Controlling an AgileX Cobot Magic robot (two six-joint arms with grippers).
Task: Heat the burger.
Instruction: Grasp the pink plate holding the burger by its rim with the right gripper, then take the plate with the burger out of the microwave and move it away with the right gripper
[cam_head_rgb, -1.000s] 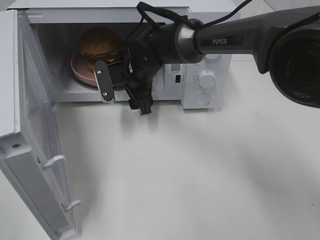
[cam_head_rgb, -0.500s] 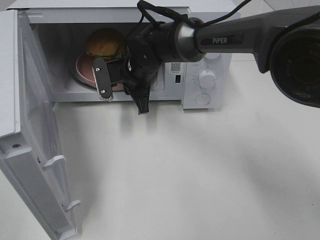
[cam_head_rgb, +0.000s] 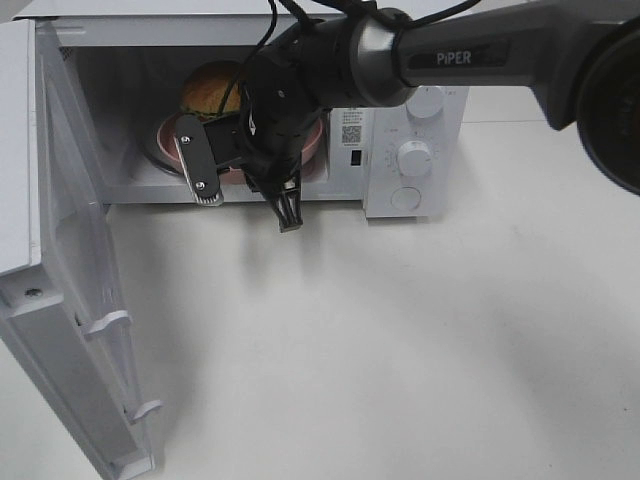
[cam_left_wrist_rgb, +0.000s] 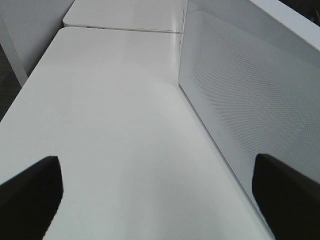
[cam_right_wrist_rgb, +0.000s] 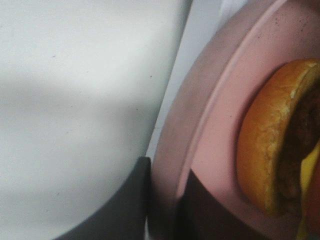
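Observation:
The burger (cam_head_rgb: 208, 90) sits on a round pink plate (cam_head_rgb: 168, 138) inside the open white microwave (cam_head_rgb: 420, 100); only its golden bun top shows above my right arm. In the right wrist view the burger (cam_right_wrist_rgb: 260, 150) lies close by, with bun, dark patty and a yellow edge. My right gripper (cam_head_rgb: 228, 178) is at the oven's mouth, shut on the front rim of the pink plate (cam_right_wrist_rgb: 220, 115), one dark finger (cam_right_wrist_rgb: 130, 200) on each side. My left gripper (cam_left_wrist_rgb: 160, 197) is open and holds nothing, over bare table beside the microwave's dotted white panel (cam_left_wrist_rgb: 240, 100).
The microwave door (cam_head_rgb: 70, 300) stands swung open at the left, reaching toward the table's front. Control knobs (cam_head_rgb: 413, 158) are on the oven's right. The white table (cam_head_rgb: 400, 340) spreads in front of the oven.
My right gripper's fingers have shut on the plate's rim. The wrist has pushed in toward the oven, and the plate with the burger has shifted slightly right.

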